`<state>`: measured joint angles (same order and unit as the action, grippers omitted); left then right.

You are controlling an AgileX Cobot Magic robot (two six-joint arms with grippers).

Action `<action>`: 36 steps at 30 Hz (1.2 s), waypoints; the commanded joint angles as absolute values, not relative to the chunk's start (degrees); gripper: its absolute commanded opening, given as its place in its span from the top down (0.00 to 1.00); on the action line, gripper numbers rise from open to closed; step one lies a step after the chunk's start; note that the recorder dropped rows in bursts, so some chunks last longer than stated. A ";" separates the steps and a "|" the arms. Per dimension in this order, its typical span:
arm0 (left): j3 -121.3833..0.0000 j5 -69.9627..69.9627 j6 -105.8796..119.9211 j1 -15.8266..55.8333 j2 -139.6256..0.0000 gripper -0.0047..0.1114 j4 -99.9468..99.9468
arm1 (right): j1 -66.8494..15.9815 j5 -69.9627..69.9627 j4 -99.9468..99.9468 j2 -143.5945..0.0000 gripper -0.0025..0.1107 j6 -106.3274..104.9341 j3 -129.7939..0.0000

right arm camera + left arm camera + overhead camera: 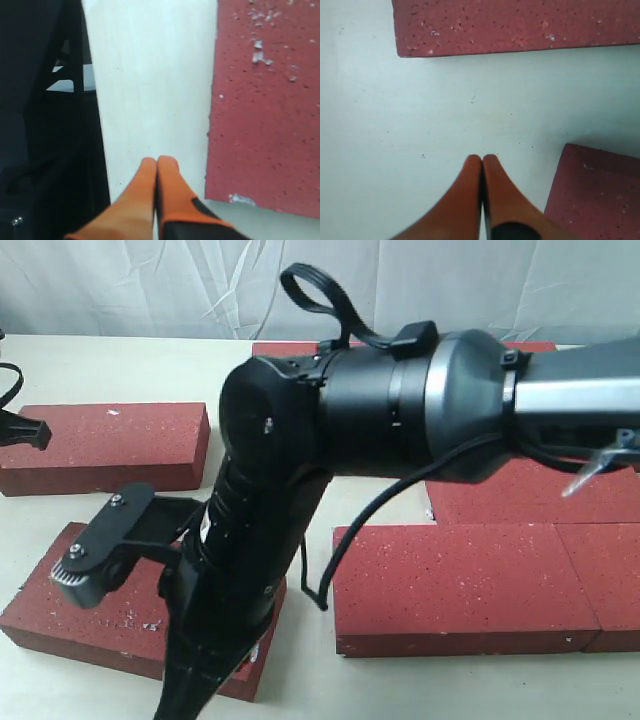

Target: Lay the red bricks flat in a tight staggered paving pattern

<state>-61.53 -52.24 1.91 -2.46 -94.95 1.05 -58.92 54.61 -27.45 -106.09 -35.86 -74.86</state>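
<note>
Several dark-red bricks lie flat on the pale table. One lies at the left (105, 445) and one at the front left (90, 625), partly under a black arm (300, 440). A group sits at the right (460, 585) (610, 580). My left gripper (482, 157) is shut with nothing in it, over bare table between one brick (520, 25) and the corner of another (600, 195). My right gripper (158, 160) is also shut and empty, beside a chipped brick (270, 100) and close to the table edge (97, 125). Neither gripper's fingertips show in the exterior view.
The big black arm and its cable (330, 300) fill the middle of the exterior view and hide part of the table. A further brick edge (285, 348) shows at the back. Beyond the table edge the right wrist view is dark.
</note>
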 commanded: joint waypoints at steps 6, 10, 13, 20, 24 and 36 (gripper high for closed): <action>-62.09 -55.95 2.14 -2.73 -101.29 0.96 1.07 | -60.02 54.68 -27.54 -112.36 0.98 -35.94 -75.15; -62.09 -56.94 2.14 -2.73 -103.54 0.96 0.88 | -60.02 53.32 -27.64 -113.64 0.98 -34.45 -75.15; -62.09 -56.92 3.06 -2.73 -104.72 0.96 -0.37 | -60.02 51.42 -26.96 -114.17 0.98 -32.86 -75.15; -62.09 -58.31 11.94 -2.73 -105.78 0.96 -10.56 | -60.02 46.14 -15.72 -114.50 0.98 -20.63 -75.15; -62.09 -60.01 13.07 -2.73 -106.01 0.96 -11.52 | -60.02 45.06 -10.73 -114.50 0.98 -14.83 -75.15; -62.09 -68.52 6.07 -2.73 -105.91 0.96 -1.84 | -60.02 45.75 -10.55 -114.50 0.98 -14.33 -75.15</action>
